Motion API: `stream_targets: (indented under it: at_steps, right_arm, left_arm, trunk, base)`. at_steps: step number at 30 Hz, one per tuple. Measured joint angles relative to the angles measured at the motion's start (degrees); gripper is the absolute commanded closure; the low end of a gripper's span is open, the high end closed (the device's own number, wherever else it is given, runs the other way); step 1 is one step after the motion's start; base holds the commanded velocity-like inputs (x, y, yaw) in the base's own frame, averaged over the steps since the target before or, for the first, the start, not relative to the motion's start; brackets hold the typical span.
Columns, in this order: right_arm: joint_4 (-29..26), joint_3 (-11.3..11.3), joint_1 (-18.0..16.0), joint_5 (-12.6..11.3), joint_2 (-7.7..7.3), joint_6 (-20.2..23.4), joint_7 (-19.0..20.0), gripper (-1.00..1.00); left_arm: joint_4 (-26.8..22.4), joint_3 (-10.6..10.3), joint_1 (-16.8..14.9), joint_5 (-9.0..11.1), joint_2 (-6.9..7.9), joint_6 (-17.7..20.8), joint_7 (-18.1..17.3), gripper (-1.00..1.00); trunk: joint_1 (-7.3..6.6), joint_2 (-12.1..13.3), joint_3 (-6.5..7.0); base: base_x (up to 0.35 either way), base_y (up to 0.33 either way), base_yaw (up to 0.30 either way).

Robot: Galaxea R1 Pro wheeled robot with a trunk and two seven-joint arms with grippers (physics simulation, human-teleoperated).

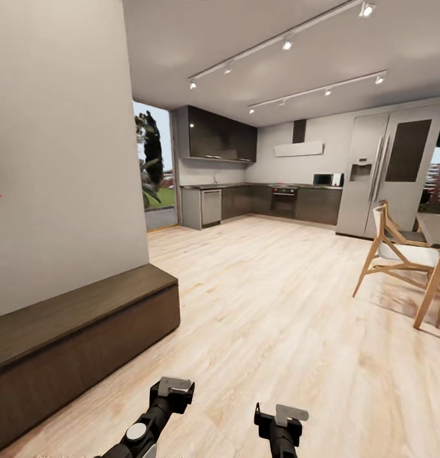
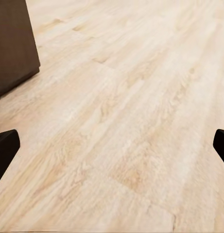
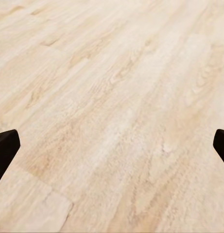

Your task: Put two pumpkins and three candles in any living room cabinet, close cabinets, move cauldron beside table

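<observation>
Both pincers, left pincer [image 1: 173, 389] and right pincer [image 1: 282, 420], hung spread wide and empty above the wooden floor [image 1: 264, 305]. The cabinet [image 1: 74, 343] lay just left of the left pincer; a leftward turn risked clipping it.

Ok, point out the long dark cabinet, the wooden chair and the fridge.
cabinet [image 1: 74, 312], head view, on its flat top surface.
wooden chair [image 1: 398, 251], head view, on its pale seat between the wooden legs.
fridge [image 1: 379, 172], head view, on its grey door beside the handles.
</observation>
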Motion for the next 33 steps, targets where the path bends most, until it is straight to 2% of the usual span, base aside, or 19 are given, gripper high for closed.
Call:
stream_targets:
  at_steps: [9,14,17,33]
  right_arm:
    - [0.00,0.01,0.00,0.06,0.04,0.00,0.07,-1.00]
    - [0.00,0.01,-0.01,0.07,0.04,0.00,0.07,-1.00]
    - [0.00,0.07,-0.01,0.07,0.06,0.00,0.07,-1.00]
    - [0.00,0.12,-0.01,0.07,0.09,0.00,0.21,-1.00]
  left_arm:
    - [0.00,-0.06,0.00,0.00,0.00,-0.04,0.11,-1.00]
    - [0.00,-0.16,0.01,-0.03,0.00,0.03,1.52,-1.00]
    - [0.00,-1.03,0.01,-0.03,0.00,0.05,2.14,-1.00]
    - [0.72,-1.82,0.01,-0.01,-0.05,0.05,2.41,-1.00]
  trunk:
    - [0.00,0.00,0.27]
    - [0.00,0.00,0.43]
    - [0.00,0.00,0.54]
    - [0.00,0.00,1.13]
  base:
    - [0.000,-0.124,0.278]
    - [0.000,-0.262,0.278]
    - [0.000,-0.276,0.278]
    - [0.000,-0.282,0.278]
